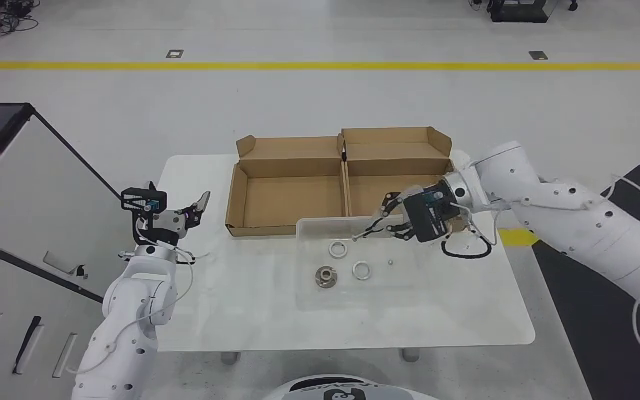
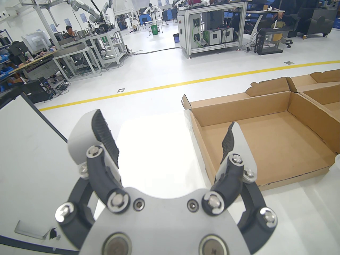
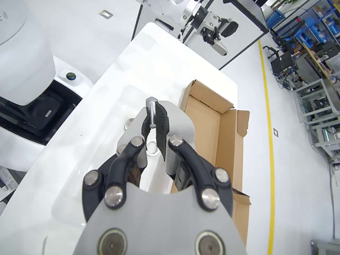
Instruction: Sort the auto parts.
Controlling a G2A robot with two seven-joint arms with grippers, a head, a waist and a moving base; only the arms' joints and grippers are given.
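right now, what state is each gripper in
Left gripper: open, holding nothing.
Right gripper: closed on a silver threaded metal bolt.

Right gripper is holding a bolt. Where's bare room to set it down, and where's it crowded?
Bare: the left cardboard box's floor, the table strip between the tray and the near edge, and the table beside the open left gripper. Crowded: the tray, rings and a gear below the right gripper.

White table at centre, yellow floor line running left to right well beyond its far edge, small metal floor plate just past the line, white black-edged panel left of the table.
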